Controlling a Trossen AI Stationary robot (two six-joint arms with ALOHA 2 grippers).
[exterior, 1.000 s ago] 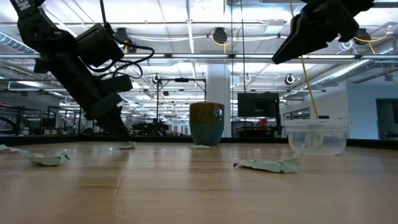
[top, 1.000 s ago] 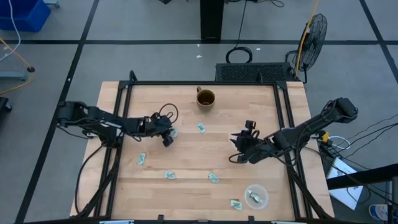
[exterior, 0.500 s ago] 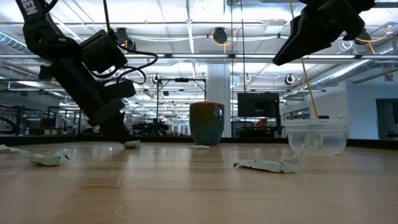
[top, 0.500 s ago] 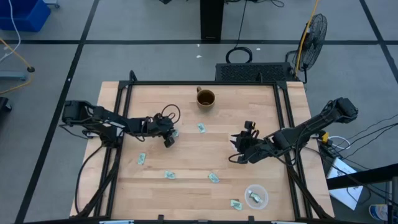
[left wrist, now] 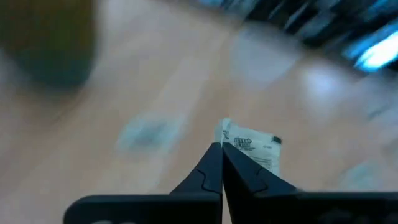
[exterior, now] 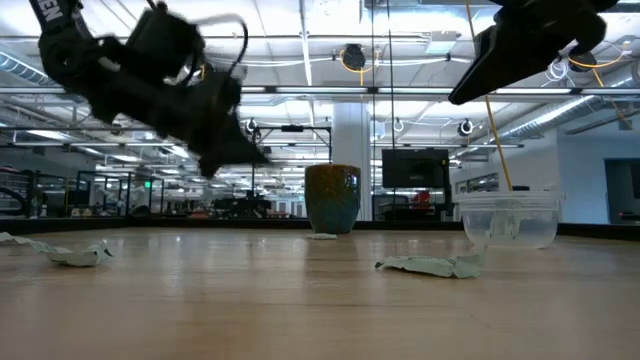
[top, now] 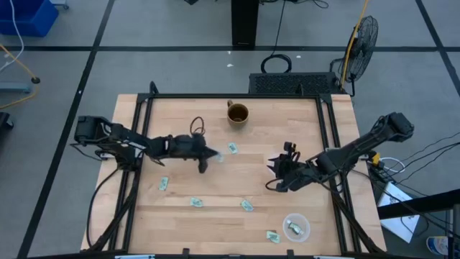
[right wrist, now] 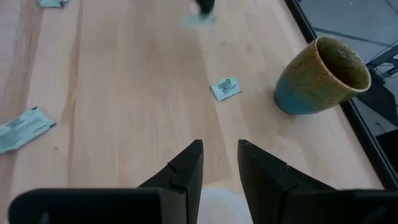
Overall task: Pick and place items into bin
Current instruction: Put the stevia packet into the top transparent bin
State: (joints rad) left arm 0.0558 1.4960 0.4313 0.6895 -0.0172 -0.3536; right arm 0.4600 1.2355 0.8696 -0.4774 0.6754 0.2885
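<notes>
Left gripper (top: 209,155), fingers pinched shut on a wrapped packet (left wrist: 254,151), hangs above the surface's middle; the clear bin (top: 295,226) lies well apart, toward the front-right corner. Right gripper (top: 274,175), fingers parted and empty, waits nearer that bin.

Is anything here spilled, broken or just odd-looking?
Nothing looks spilled or broken. The small green packets, such as this one, lie scattered flat across the table, waiting to be picked. One is pinched in the left pincer, lifted off the wood. The mug stands upright, and the clear bin already holds a packet.
</notes>
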